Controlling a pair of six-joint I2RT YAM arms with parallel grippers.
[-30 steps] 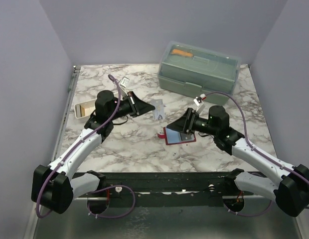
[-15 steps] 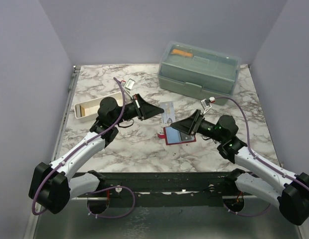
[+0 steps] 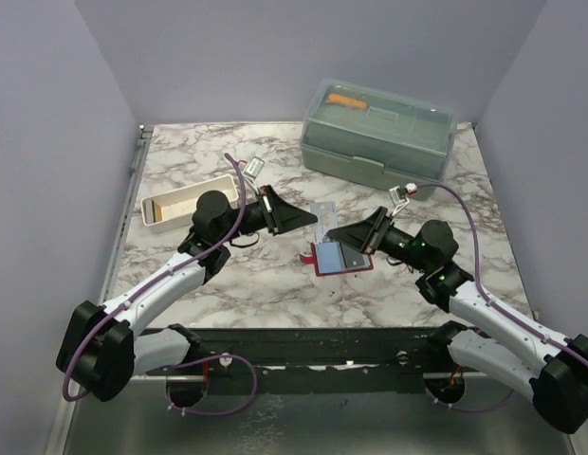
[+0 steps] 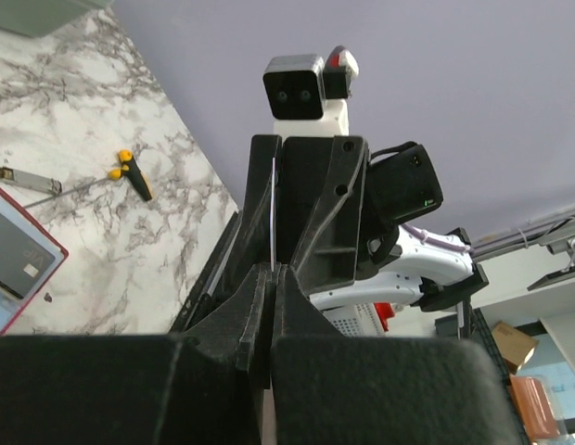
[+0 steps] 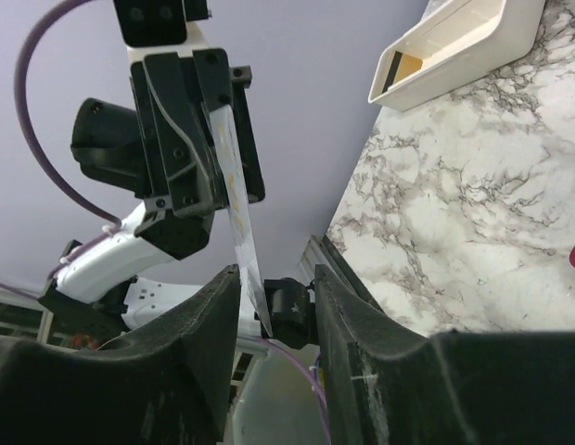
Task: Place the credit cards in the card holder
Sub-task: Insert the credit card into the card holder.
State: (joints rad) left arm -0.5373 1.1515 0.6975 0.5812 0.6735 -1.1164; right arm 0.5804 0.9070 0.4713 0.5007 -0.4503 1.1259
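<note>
A long white plastic tray (image 5: 464, 46) with something tan inside sits well to the left of the card holder (image 3: 339, 258), a small dark-red square wallet. The wallet lies opened flat on the marble-patterned table (image 3: 256, 284), its grey-blue inner face turned up.

The left gripper (image 3: 311, 221) hangs just left of and beyond the wallet. Its black fingers (image 4: 255, 306) are pressed together on a thin pale credit card (image 3: 322, 212). The left wrist view shows the card edge-on as a white line rising from between them.

The card is held flat. Its long axis runs across the line between the grippers, above the wallet's far edge.

The right gripper (image 3: 336, 234) faces the left gripper head-on. It is directly over the wallet and is the nearer of the two to it. Its jaws are spread, and in the right wrist view the card's free edge (image 5: 246, 250) reaches into the gap between the two fingers (image 5: 213, 343). Whether either pad touches the card cannot be told.

This looks like a handover. The right jaws need only close across the card's thin faces, and the wallet then lies straight below.

Well beyond the wallet and slightly to its right stands a large pale-green lidded plastic box (image 3: 379, 142).
</note>
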